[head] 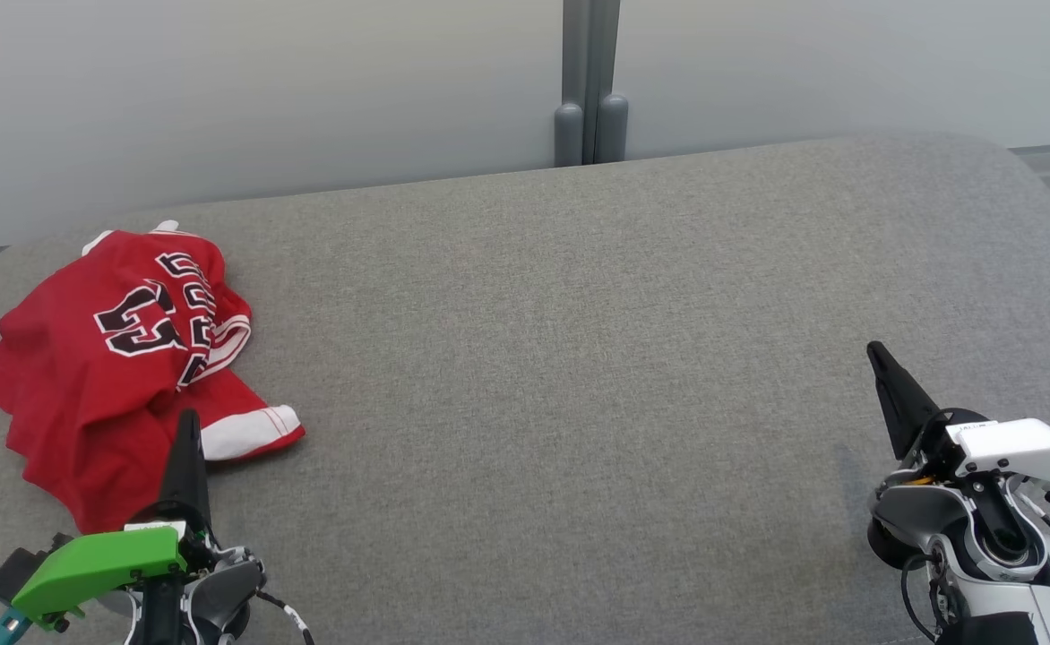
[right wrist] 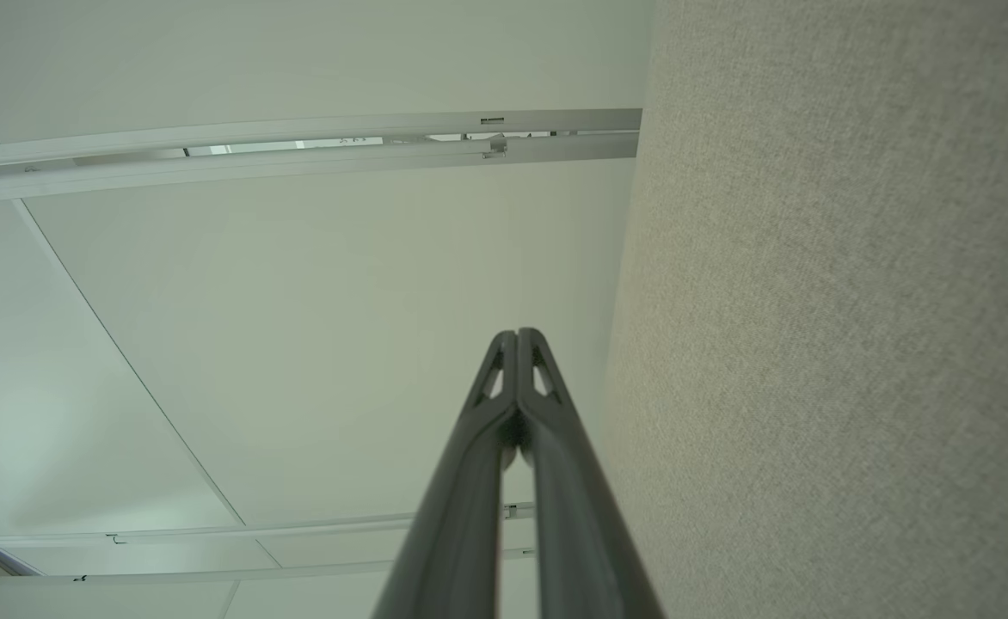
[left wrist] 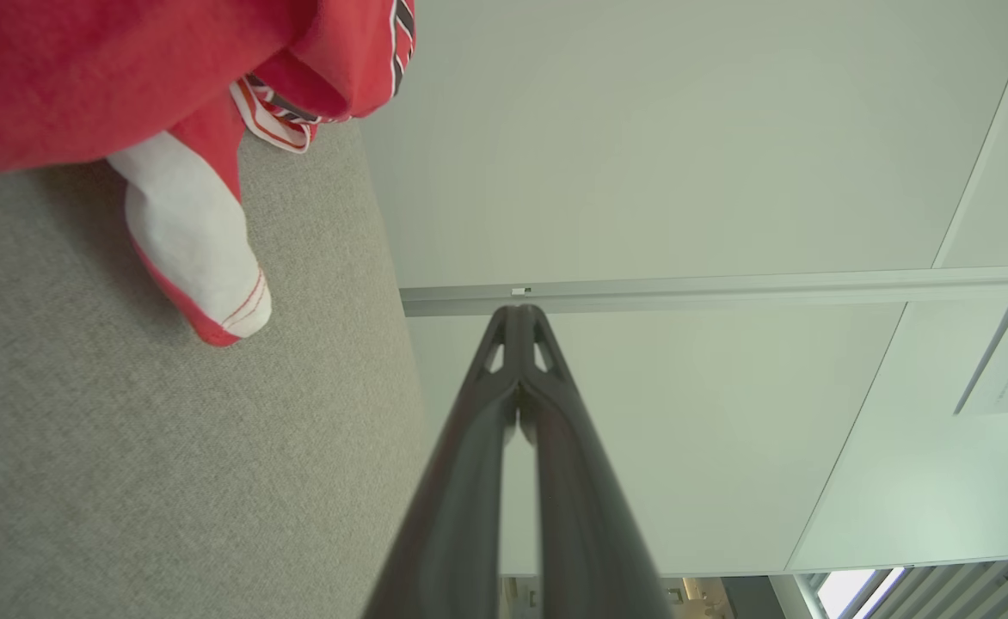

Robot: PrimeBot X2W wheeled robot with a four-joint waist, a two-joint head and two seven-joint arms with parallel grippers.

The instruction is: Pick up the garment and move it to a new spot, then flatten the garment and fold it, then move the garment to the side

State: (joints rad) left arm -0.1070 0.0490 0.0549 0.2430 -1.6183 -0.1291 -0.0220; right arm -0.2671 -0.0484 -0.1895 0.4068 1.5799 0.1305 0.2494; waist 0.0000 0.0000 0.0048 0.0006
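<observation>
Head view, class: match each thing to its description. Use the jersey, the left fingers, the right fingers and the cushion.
Things:
1 jersey
2 left fingers
3 right fingers
4 cushion

Descriptions:
a grey, under the jersey
b shut, on a green mount
c red, crumpled at the left
d shut, on a white mount

Pairs: 1-c, 2-b, 3-d, 4-a

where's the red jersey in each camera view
Head view: red jersey crumpled at the left on the grey cushion, just above the left gripper.
Left wrist view: jersey at the top left, its white end pointing down.
Right wrist view: grey cushion along the right side, pale wall to its left.
Shared landmark: the grey cushion.
</observation>
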